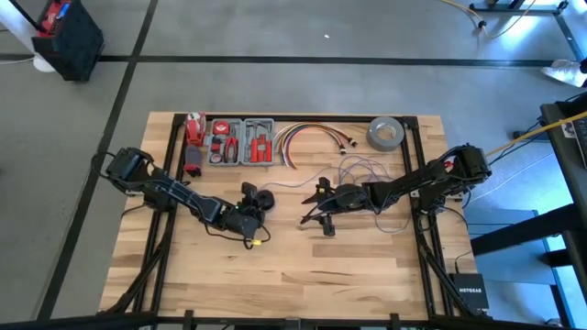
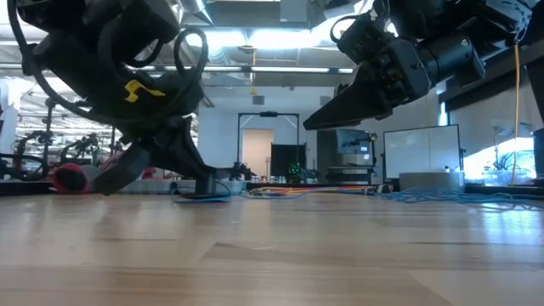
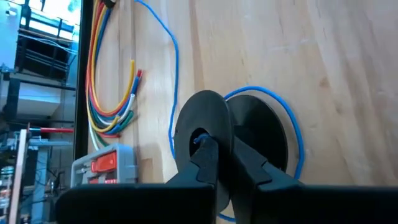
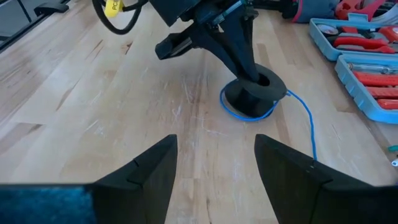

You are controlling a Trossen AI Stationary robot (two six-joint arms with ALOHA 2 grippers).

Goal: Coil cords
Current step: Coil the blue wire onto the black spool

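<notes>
A small black spool [image 4: 252, 93] stands on the table left of the middle, on its wide lower flange. A thin blue wire [image 4: 306, 121] runs one loop around its foot [image 3: 297, 134] and off toward the far right, where it lies in loose loops [image 1: 358, 172]. My left gripper [image 1: 255, 203] slants down onto the spool and is shut on it. My right gripper [image 4: 214, 168] hovers open above the table just right of the spool [image 1: 261, 195], pointing at it, with nothing between its fingers. My left gripper pinches the spool's upper flange [image 3: 200, 121] between its two fingers. One fingertip [image 3: 205, 149] lies on the flange's outer face at the centre hole, the other finger [image 3: 252, 165] reaches between the two flanges. The fingers slant down from the table's left. The spool stands on the table.
Along the far edge lie a grey tool tray with red-handled tools [image 1: 240, 142], a curved bundle of red, yellow and white cables [image 1: 312, 137] and a grey tape roll [image 1: 385, 134]. Bare wood lies toward the near edge [image 1: 293, 275].
</notes>
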